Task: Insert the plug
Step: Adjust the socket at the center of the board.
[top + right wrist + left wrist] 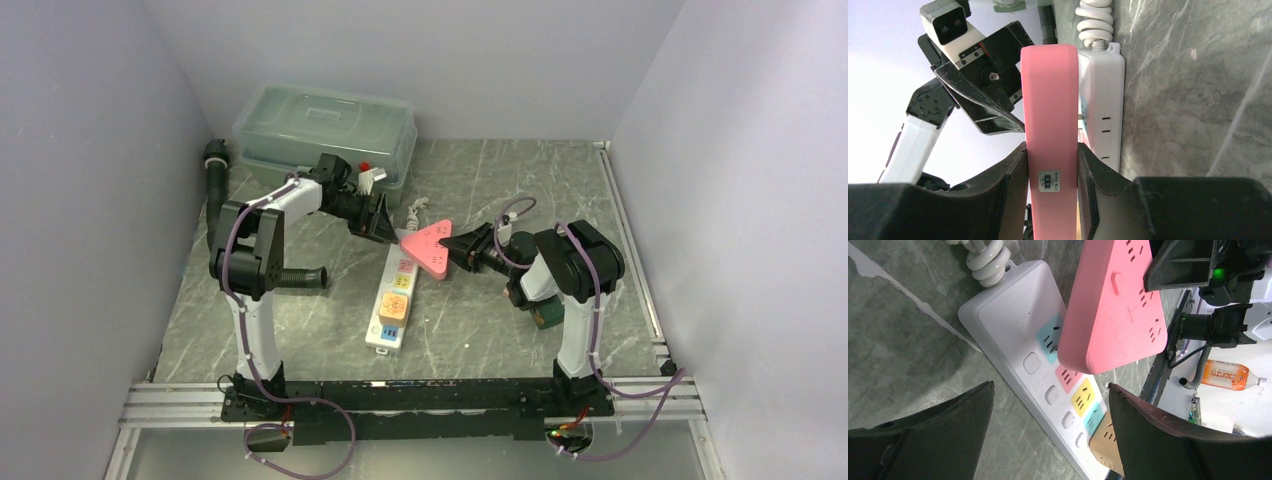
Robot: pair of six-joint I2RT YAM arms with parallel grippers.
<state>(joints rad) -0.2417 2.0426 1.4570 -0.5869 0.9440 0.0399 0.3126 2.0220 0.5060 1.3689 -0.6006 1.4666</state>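
A pink triangular plug adapter [427,244] sits over the far end of a white power strip [392,300] that has coloured sockets. My right gripper [455,246] is shut on the adapter's edge; in the right wrist view the adapter [1050,125] stands between both fingers [1010,172], its prong reaching the strip [1104,100]. In the left wrist view the adapter [1110,305] covers only the edge of the far teal socket [1049,340] of the strip [1013,315]. My left gripper [385,228] is open and empty, just left of the adapter; its own view [1050,390] shows it above the strip.
A clear lidded plastic box [325,130] stands at the back left. The strip's coiled white cable [412,212] runs toward it. A black tube [215,175] lies along the left wall. An orange cube adapter [393,307] sits plugged in the strip.
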